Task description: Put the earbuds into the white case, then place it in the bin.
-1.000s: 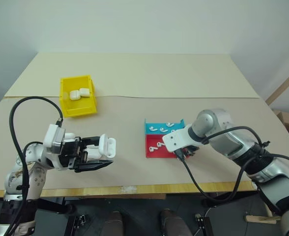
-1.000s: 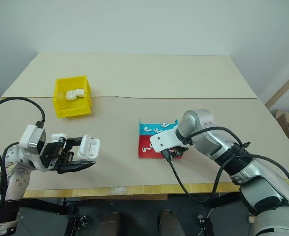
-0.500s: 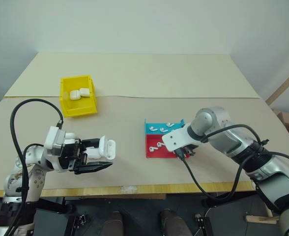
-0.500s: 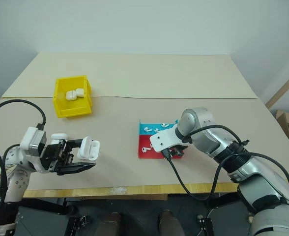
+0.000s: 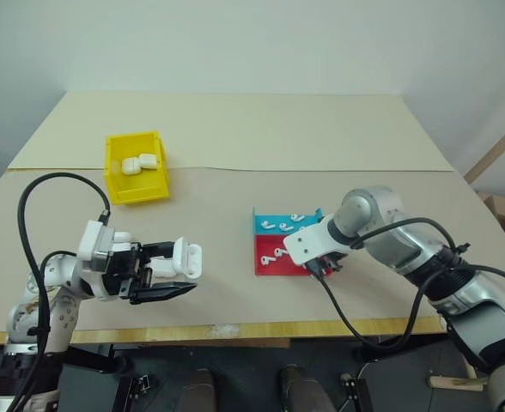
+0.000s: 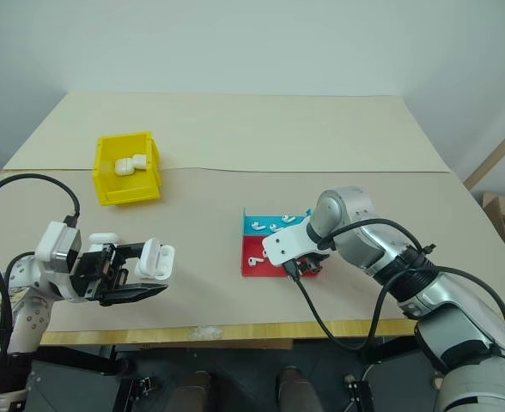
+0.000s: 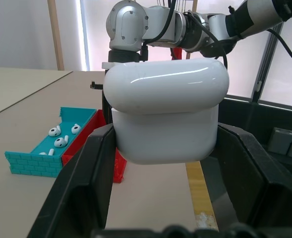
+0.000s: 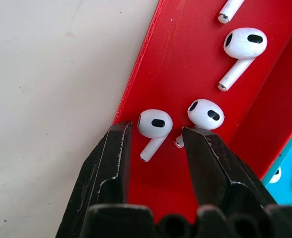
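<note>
Pinching one white case (image 7: 166, 119), left tool (image 5: 168, 273); right tool (image 8: 153, 136) spread around one earbud (image 8: 153, 126); two cases in bin (image 5: 115, 176).

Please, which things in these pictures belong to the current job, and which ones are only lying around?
Job:
- glossy white rounded case, in left gripper
- tiny white earbud, between right gripper's fingers
- small yellow plastic bin
- shallow red tray
- shallow blue tray

Lying about:
- white cases in bin
</note>
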